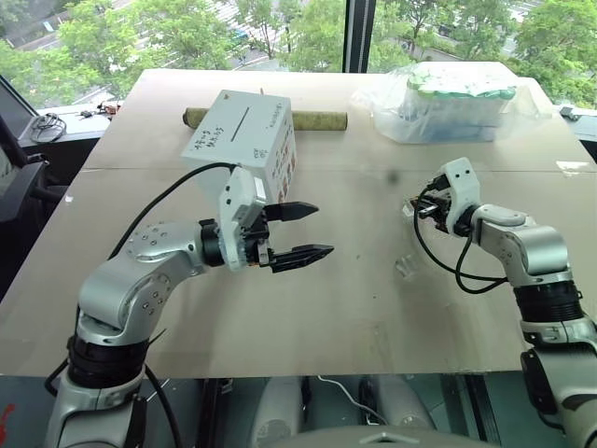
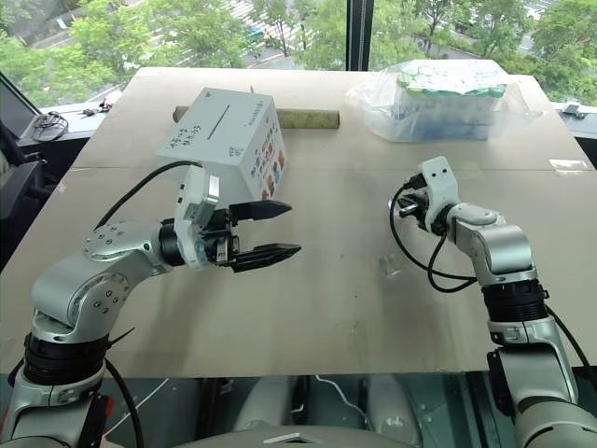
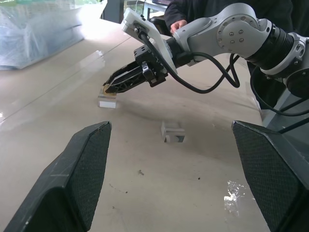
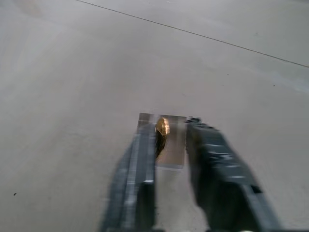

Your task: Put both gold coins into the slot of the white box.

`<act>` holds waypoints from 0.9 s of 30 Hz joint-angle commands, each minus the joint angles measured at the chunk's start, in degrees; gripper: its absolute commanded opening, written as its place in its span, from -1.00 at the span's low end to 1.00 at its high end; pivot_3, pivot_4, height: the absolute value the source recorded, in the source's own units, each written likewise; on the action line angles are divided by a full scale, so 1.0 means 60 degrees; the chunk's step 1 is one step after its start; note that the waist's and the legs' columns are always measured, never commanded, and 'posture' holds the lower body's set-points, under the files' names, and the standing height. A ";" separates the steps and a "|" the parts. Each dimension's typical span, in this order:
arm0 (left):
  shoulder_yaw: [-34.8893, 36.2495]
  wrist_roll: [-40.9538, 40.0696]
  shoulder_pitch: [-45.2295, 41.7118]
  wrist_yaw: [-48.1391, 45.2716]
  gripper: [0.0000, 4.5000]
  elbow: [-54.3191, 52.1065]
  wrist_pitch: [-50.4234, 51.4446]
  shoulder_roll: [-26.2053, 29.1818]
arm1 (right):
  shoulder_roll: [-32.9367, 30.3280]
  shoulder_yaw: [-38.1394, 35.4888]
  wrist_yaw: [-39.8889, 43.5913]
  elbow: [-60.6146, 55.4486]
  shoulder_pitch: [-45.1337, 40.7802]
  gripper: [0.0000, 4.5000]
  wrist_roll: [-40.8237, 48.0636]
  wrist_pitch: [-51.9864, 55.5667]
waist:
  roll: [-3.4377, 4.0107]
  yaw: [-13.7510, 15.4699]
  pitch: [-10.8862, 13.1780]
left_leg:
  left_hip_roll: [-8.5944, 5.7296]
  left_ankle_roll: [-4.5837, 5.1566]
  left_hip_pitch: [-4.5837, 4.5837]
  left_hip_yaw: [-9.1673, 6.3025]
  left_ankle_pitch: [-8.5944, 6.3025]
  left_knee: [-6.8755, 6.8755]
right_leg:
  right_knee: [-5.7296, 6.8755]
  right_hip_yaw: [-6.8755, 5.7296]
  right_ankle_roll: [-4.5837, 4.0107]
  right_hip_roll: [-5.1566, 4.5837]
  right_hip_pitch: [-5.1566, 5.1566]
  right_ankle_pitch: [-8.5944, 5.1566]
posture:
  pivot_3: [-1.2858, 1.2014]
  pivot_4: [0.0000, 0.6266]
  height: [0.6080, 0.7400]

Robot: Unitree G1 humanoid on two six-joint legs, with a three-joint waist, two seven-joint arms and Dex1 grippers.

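Hovering over the tabletop (image 1: pixel 308 317) on the near side of the white box (image 1: pixel 244 135), the left hand (image 1: pixel 304 231) has its two black fingers spread wide and nothing between them. Its tips point away from the box toward the right arm's side. The box itself stands well back on the left half of the tabletop, tilted a little, with a dark slot line along its top, handwriting on one face and small coloured pictures on the face turned toward the hand.

Level with the left hand, well to the right of the box, an empty clear plastic holder (image 3: pixel 172 132) lies flat on the bare surface. Slightly farther out, the right hand (image 3: pixel 115 87) is lowered to a second clear holder (image 3: pixel 107 100), its fingers drawn in on a gold coin (image 4: pixel 161 130) that stands on edge there; the wrist view shows the coin against one finger (image 4: pixel 143 159), with a narrow gap to the other.

Behind the box a brownish tube (image 1: pixel 322 119) lies across the tabletop. At the far right, well apart from the box, sits a clear plastic bag (image 1: pixel 452 103) of white-green packs.
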 commanded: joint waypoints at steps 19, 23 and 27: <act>0.0974 -0.3083 -0.1477 0.2465 0.81 0.0942 0.2143 -0.1438 | 0.0897 -0.3496 0.0377 -0.4430 -0.0438 -0.96 0.6145 0.2837 | 0.0003 -0.0007 0.0002 | 0.0006 0.0008 0.0001 -0.0019 -0.0005 0.0003 | 0.0003 -0.0011 0.0001 -0.0025 0.0008 0.0001 | 0.03 -0.52 1.00; 0.0950 -0.3604 -0.1976 0.2766 0.81 0.1295 0.2394 -0.1901 | 0.1151 -0.3357 -0.0555 -0.5386 -0.0501 -0.96 0.7554 0.3362 | 0.0003 -0.0006 0.0001 | 0.0006 0.0004 0.0002 -0.0023 -0.0003 0.0003 | 0.0005 -0.0013 0.0000 -0.0027 0.0008 0.0001 | 0.03 -0.52 1.00; 0.0824 -0.4043 -0.2311 0.2569 0.47 0.1436 0.2642 -0.1979 | 0.1205 -0.3041 -0.1311 -0.5692 -0.0675 -1.00 0.8665 0.3310 | 0.0003 -0.0004 0.0001 | -0.0003 0.0005 0.0000 -0.0017 -0.0003 0.0012 | 0.0007 -0.0011 0.0001 -0.0026 0.0008 0.0001 | 0.03 -0.52 1.00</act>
